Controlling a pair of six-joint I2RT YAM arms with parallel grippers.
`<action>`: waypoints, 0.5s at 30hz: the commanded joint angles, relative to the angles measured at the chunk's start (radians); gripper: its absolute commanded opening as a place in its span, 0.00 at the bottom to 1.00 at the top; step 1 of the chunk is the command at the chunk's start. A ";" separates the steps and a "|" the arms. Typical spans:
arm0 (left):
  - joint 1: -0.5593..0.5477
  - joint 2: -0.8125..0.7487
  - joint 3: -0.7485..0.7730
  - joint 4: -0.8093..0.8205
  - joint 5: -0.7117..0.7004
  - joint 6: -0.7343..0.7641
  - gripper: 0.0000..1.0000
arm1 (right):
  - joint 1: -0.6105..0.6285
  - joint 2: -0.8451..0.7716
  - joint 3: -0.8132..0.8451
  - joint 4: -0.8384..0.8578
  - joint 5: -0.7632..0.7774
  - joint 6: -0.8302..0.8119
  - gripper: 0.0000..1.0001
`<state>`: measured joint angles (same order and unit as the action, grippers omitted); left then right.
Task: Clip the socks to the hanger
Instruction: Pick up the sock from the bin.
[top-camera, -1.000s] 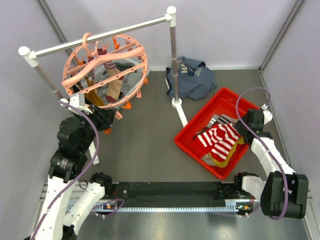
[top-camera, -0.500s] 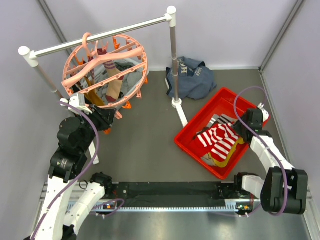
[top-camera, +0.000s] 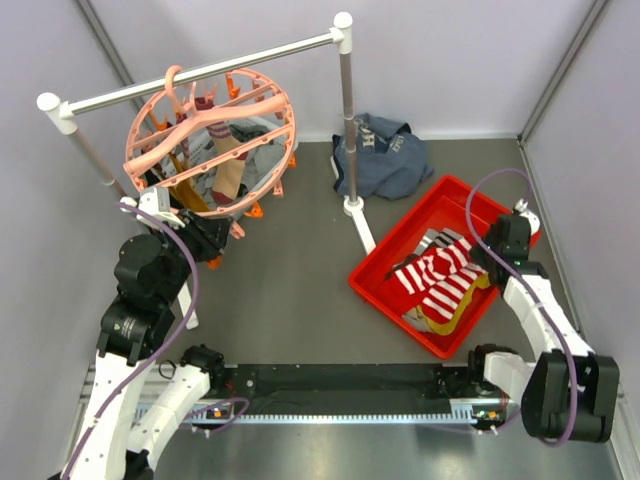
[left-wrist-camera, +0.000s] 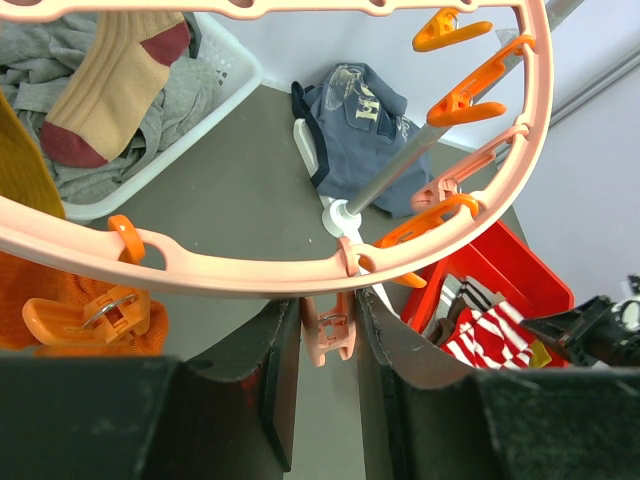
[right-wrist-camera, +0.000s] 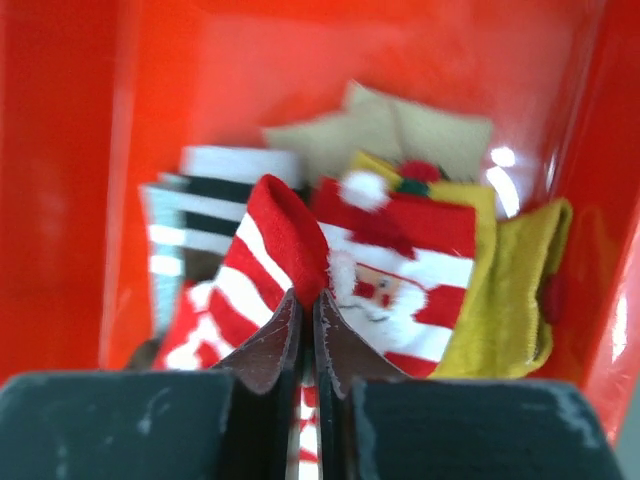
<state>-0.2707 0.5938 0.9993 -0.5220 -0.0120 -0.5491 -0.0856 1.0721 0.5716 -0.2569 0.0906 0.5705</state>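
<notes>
The salmon-pink ring hanger (top-camera: 205, 130) hangs from the white rail, with a tan-and-maroon sock (top-camera: 228, 160) and an orange sock clipped on it. My left gripper (left-wrist-camera: 329, 330) is shut on a pink clip peg (left-wrist-camera: 330, 335) under the ring's rim (left-wrist-camera: 250, 272). My right gripper (right-wrist-camera: 308, 300) is shut on a fold of the red-and-white striped sock (right-wrist-camera: 275, 245) in the red bin (top-camera: 430, 215). The striped sock (top-camera: 440, 280) lies on other socks, among them a Santa sock (right-wrist-camera: 400, 270) and a yellow one (right-wrist-camera: 515, 290).
The white-and-grey rail stand (top-camera: 348, 110) rises between hanger and bin. A navy garment (top-camera: 385, 150) lies behind its foot. A white basket with grey cloth (left-wrist-camera: 190, 110) sits under the hanger. Grey walls close in on both sides.
My right gripper has closed on the striped sock. The left arm and the hanger have not moved.
</notes>
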 joint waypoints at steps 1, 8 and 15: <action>0.002 0.011 0.013 0.023 0.006 0.011 0.00 | 0.055 -0.118 0.109 -0.002 -0.022 -0.099 0.00; 0.001 0.015 0.032 0.017 0.004 0.014 0.00 | 0.354 -0.224 0.195 0.033 0.067 -0.315 0.00; 0.001 0.021 0.038 0.019 0.038 0.011 0.00 | 0.754 -0.232 0.292 0.091 0.201 -0.520 0.00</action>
<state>-0.2707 0.6022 1.0084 -0.5228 -0.0120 -0.5484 0.4950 0.8444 0.7826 -0.2356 0.1993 0.2146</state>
